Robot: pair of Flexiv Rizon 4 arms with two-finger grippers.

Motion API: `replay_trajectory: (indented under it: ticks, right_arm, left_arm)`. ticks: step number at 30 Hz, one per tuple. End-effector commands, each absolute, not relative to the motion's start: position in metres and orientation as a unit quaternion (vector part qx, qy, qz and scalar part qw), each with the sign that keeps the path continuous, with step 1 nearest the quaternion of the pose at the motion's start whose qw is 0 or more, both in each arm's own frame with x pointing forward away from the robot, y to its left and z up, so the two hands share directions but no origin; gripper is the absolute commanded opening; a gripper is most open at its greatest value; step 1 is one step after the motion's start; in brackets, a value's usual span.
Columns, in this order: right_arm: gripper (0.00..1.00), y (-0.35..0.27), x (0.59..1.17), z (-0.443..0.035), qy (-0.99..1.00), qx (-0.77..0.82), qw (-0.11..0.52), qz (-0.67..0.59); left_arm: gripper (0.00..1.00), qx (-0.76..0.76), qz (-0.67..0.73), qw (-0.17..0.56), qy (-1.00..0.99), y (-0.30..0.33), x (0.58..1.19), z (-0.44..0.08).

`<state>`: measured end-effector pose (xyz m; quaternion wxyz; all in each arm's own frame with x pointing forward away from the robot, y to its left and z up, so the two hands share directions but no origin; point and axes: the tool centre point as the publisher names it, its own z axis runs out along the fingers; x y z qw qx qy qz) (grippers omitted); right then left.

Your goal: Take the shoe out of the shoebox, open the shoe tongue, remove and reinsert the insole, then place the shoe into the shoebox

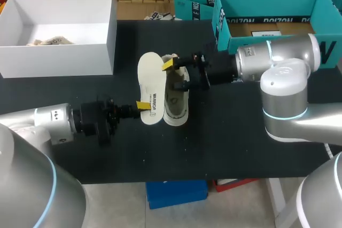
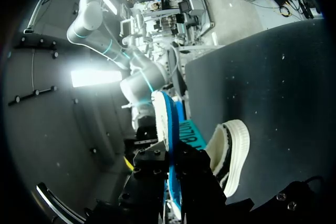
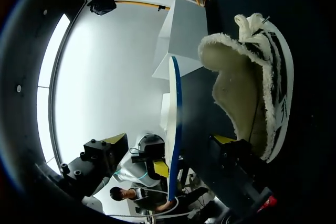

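Observation:
A pale shoe (image 1: 177, 97) with fleece lining stands upright on the black table (image 1: 240, 142). Its white insole (image 1: 152, 86) is held flat above the table just left of it, pinched at its near end by my left gripper (image 1: 142, 105), which is shut on it. In the left wrist view the insole (image 2: 169, 140) shows its blue underside between the fingers, with the shoe (image 2: 233, 150) beside it. My right gripper (image 1: 175, 74) is open at the shoe's far end. From its wrist, the insole (image 3: 175, 119) is seen inside the open gripper (image 3: 168, 140), and the shoe (image 3: 247, 87) stands against one finger.
The white shoebox (image 1: 53, 60) stands open at the back left with the other shoe inside. Teal boxes (image 1: 278, 9) stand at the back right, close behind my right arm.

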<state>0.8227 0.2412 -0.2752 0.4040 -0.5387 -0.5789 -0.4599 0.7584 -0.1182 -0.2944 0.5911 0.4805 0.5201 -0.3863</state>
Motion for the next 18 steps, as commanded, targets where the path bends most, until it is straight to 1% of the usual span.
replay_trajectory:
  ticks: [1,12,13,14,15,16,17,18]
  right_arm:
    - [1.0,0.254,0.827,-0.284,-0.579,-0.536,0.408,-0.458]
    - [0.99,0.263,0.829,-0.287,-0.578,-0.535,0.417,-0.453]
    - [0.93,0.263,0.829,-0.287,-0.578,-0.535,0.418,-0.453]
    - [0.9,0.264,0.829,-0.287,-0.578,-0.535,0.419,-0.453]
    - [0.81,0.264,0.829,-0.287,-0.578,-0.534,0.42,-0.452]
    - [0.69,0.265,0.829,-0.287,-0.578,-0.534,0.421,-0.452]
    - [0.49,0.265,0.829,-0.287,-0.577,-0.535,0.422,-0.451]
    - [0.46,0.266,0.829,-0.288,-0.577,-0.535,0.424,-0.449]
  left_arm:
    - [0.0,0.48,-0.383,0.592,0.522,-0.12,0.757,-0.294]
    - [0.0,0.48,-0.383,0.592,0.522,-0.12,0.757,-0.294]
    - [0.0,0.48,-0.383,0.592,0.522,-0.12,0.757,-0.294]
    - [0.0,0.48,-0.383,0.592,0.522,-0.12,0.757,-0.294]
    - [0.0,0.48,-0.383,0.592,0.522,-0.12,0.757,-0.294]
    - [0.0,0.48,-0.383,0.592,0.522,-0.12,0.757,-0.294]
    - [0.0,0.48,-0.383,0.592,0.522,-0.12,0.757,-0.294]
    - [0.0,0.48,-0.383,0.592,0.522,-0.12,0.757,-0.294]
